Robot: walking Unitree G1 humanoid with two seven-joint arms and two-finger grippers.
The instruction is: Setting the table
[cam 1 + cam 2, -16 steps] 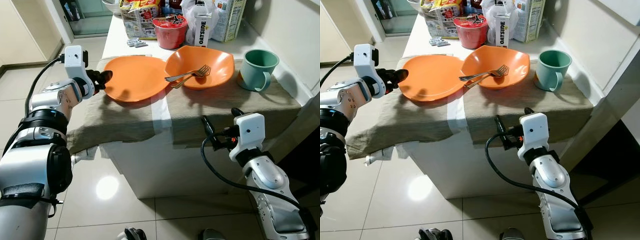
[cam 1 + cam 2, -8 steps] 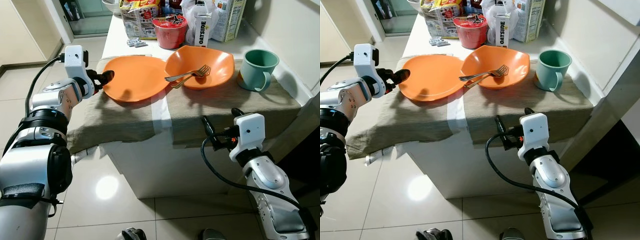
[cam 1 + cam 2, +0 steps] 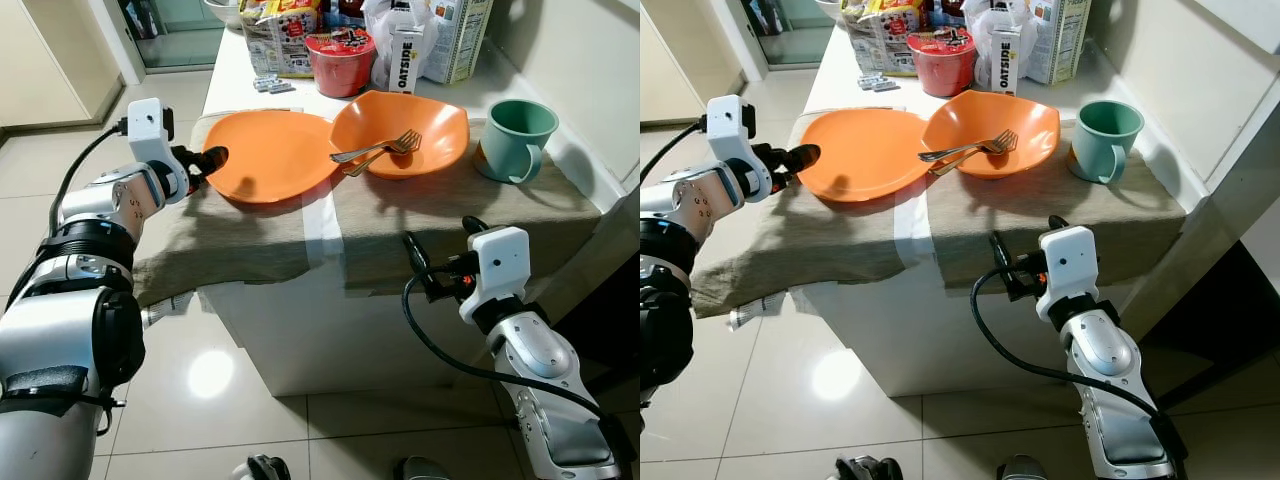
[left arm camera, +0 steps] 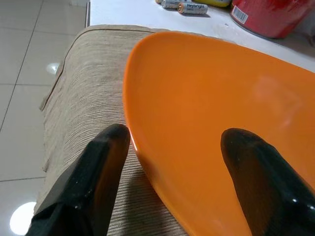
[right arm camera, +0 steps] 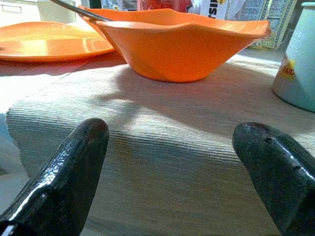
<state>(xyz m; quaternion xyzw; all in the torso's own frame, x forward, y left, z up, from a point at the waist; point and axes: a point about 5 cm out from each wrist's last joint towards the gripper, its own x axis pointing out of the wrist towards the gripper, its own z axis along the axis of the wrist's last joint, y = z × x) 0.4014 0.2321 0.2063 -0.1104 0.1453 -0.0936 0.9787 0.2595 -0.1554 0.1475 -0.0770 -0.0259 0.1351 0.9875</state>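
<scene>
Nearest, at the table's front edge: right gripper [image 3: 420,262], fingers spread wide with nothing between them, aimed at the hanging fold of the beige cloth [image 3: 440,215] and well short of the dishes. Seen along its fingers [image 5: 74,172]: the cloth edge close ahead, the orange bowl [image 5: 182,46] further on, the mug [image 5: 300,64] off to one side.

Further in, at the table's left end: left gripper [image 3: 205,160], fingers parted and straddling the near rim of the orange plate [image 3: 270,155], one finger [image 4: 98,172] outside on the cloth, the other [image 4: 261,177] over the plate's inner surface. Whether touching the rim, cannot tell.

On the cloth: plate at left, its right edge tucked against the orange bowl [image 3: 400,135]; two forks [image 3: 385,148] lying in the bowl, handles poking out over the plate side. Green mug [image 3: 515,138] just right of the bowl, near the wall.

Farthest back, on bare white tabletop: red noodle cup [image 3: 340,62], Oatside carton [image 3: 403,55], snack packets [image 3: 280,35], a few small batteries [image 4: 184,6].
</scene>
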